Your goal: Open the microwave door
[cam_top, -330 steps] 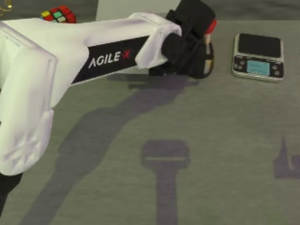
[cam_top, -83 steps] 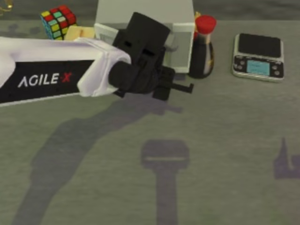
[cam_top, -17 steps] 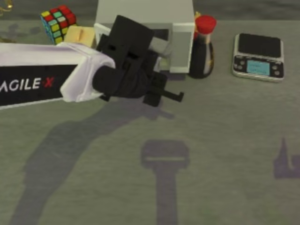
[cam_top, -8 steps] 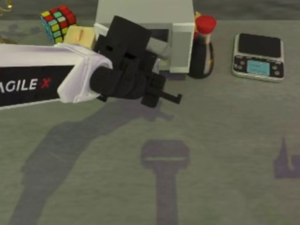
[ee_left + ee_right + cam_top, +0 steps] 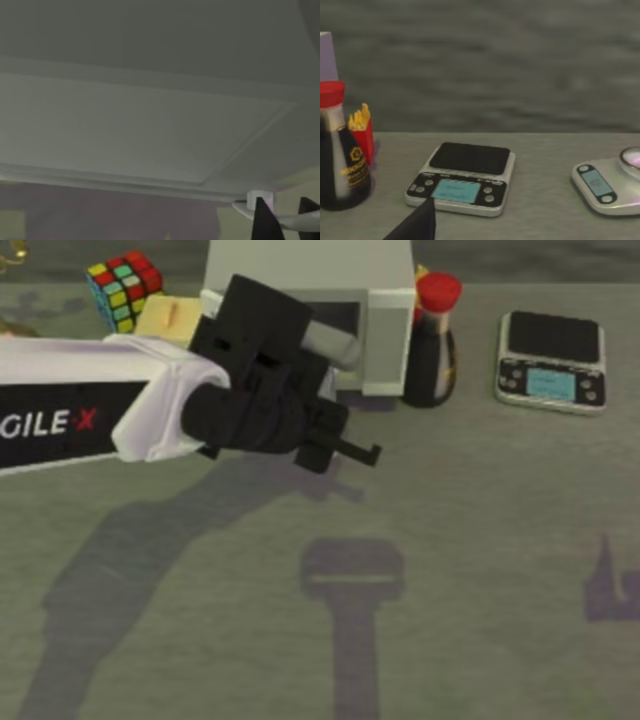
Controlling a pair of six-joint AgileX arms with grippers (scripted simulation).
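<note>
Progress: microwave [image 5: 310,270] at table's far edge – door [image 5: 335,340] already swung partly out, cavity showing | left gripper [image 5: 335,440] at the door's free edge, fingers [image 5: 260,220] pinching its handle | left: wider swing | right arm parked out of view.

A black-and-silver scale [image 5: 551,361] with a pale blue display sits on the grey worktop [image 5: 480,570] at the far right. To its left stands a dark soy sauce bottle [image 5: 432,340] with a red cap, and a red carton of fries [image 5: 362,133] stands just behind the bottle. At the far left lies a multicoloured puzzle cube [image 5: 123,286], with a pale yellow block [image 5: 172,316] just beside it. In the right wrist view, a second, white scale [image 5: 607,184] lies to the right of the black-and-silver one.
</note>
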